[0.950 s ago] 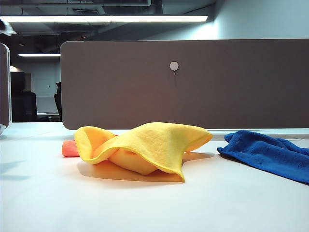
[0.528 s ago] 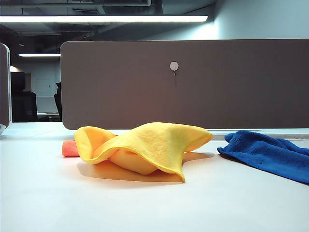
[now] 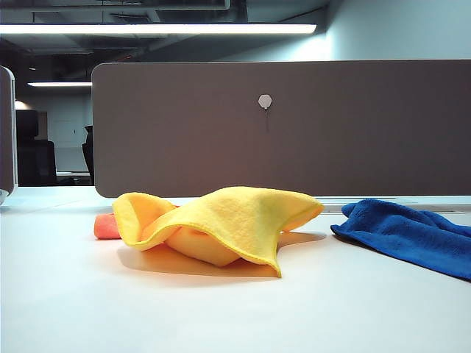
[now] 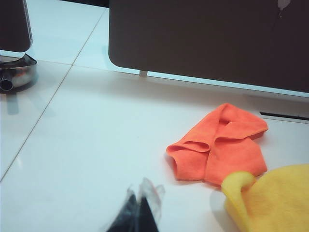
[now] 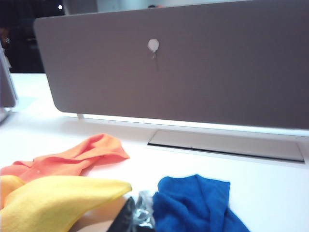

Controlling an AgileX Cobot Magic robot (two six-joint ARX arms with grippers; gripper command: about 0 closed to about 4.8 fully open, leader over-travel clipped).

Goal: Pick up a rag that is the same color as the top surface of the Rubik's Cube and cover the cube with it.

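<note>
A: Where is the big bright yellow microfibre rag?

B: It lies tented on the white table, raised in the middle over something underneath. The Rubik's Cube is not visible in any view, so I cannot tell whether it sits under there.

A: What is near it?

B: A crumpled orange-red cloth lies just beside it on the left of the exterior view, touching or nearly touching its edge. A blue terry cloth lies apart from it on the right. A grey partition panel stands behind them all.

A: And the tools?

B: The left tool hangs above the bare table near the orange-red cloth, fingers pressed together, holding nothing. The right tool hangs high between the yellow rag and the blue cloth; whether it is wide or narrow I cannot tell.
</note>
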